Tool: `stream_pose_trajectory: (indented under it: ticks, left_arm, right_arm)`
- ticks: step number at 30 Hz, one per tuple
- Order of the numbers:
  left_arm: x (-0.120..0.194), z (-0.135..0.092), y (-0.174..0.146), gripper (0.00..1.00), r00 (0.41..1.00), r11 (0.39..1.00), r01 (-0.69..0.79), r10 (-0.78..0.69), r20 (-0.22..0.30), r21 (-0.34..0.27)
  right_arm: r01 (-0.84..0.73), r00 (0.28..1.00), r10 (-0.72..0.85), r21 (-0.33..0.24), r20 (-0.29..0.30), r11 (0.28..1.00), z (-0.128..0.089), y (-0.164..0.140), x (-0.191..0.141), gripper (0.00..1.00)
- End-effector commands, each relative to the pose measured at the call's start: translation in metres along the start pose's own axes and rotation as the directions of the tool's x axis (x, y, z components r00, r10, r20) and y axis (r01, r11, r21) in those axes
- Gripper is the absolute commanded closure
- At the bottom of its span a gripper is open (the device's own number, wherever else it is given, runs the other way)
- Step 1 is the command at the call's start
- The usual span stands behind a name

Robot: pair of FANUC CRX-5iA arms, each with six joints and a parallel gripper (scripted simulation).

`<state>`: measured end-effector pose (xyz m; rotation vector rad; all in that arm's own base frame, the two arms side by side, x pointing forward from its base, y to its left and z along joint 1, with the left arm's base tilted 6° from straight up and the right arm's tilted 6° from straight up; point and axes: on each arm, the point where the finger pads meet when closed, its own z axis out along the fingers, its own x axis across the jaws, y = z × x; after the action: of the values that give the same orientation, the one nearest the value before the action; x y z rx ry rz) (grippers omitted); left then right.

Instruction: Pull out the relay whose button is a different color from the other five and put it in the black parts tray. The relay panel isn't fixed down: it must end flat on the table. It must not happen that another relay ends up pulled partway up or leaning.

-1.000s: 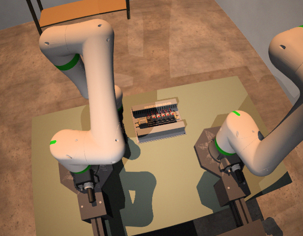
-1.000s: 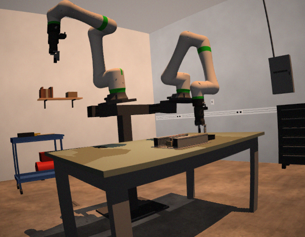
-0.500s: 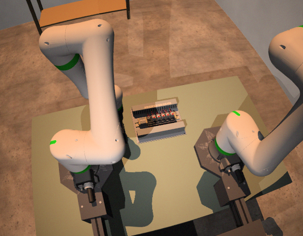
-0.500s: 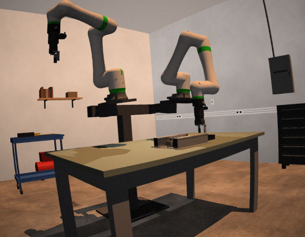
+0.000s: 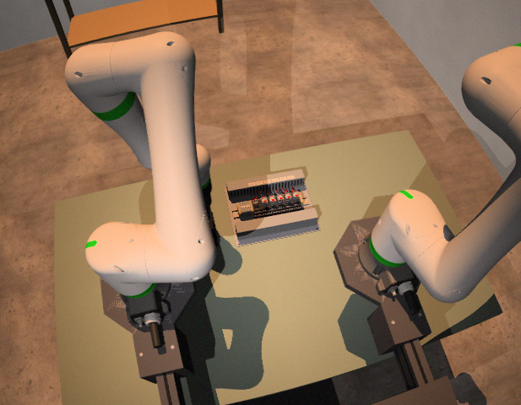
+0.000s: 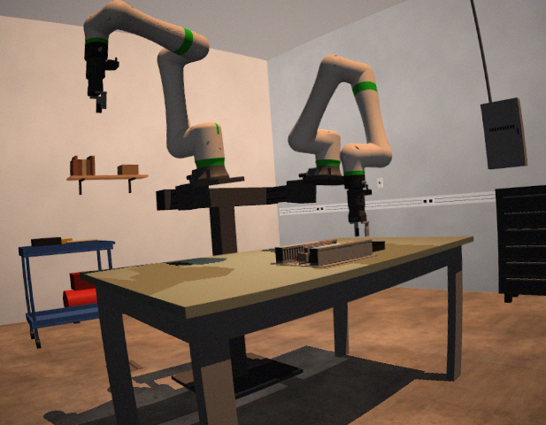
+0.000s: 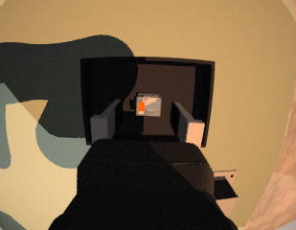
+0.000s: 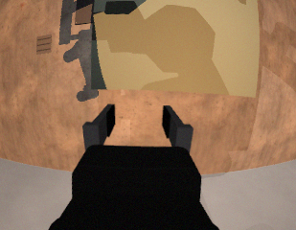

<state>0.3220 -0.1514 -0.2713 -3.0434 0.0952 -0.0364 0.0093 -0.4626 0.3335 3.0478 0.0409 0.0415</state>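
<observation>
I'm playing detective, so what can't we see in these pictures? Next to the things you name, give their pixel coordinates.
- Black tray [image 6: 379,245] [image 7: 211,103]: top view, behind the left arm.
- Left fingers [image 6: 362,228]: top view, under their own arm.
- Relay panel [image 5: 275,233] [image 6: 342,253] [image 7: 226,173]: left wrist view, mostly cut off or covered.
- Its labels: top view, too small.

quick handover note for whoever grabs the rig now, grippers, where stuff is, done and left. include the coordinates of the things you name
Left gripper [image 6: 362,229] [image 7: 148,122]: jaws open, above the black tray [image 6: 378,245] [image 7: 210,103], holding nothing.
Right gripper [image 6: 99,104] [image 8: 139,126]: jaws open, empty, raised well away from the panel.
Relay with the orange button [image 7: 148,105]: lying in the tray, out of the panel.
Panel [image 5: 275,226] [image 6: 342,252]: looks flat on the table [image 5: 295,278] [image 6: 264,279].
Left: check no other relay leans, too small to tell here; then probably lift the left arm clear.
</observation>
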Motion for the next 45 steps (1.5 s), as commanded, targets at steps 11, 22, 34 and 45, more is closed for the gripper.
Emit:
stream_pose_trajectory:
  ticks: [11,22,34,45]
  left_arm:
    - [0.001,-0.058,0.000,0.02,1.000,1.000,0.000,0.000,-0.001,-0.001]
    - [0.000,-0.073,0.000,0.02,1.000,1.000,0.000,0.000,-0.001,-0.001]
    - [0.000,-0.073,0.000,0.02,1.000,1.000,0.000,0.000,-0.001,-0.001]
    - [0.000,-0.073,0.000,0.02,1.000,1.000,0.000,0.000,-0.001,-0.001]
  right_arm:
    - [0.000,1.000,0.000,-0.002,0.000,1.000,-0.001,0.000,0.000,0.00]
    - [0.000,1.000,0.000,-0.002,0.000,1.000,-0.001,0.000,0.000,0.00]
    - [0.000,1.000,0.000,-0.002,0.000,1.000,-0.001,0.000,0.000,0.00]
    - [0.000,1.000,0.000,-0.002,0.000,1.000,-0.001,0.000,0.000,0.00]
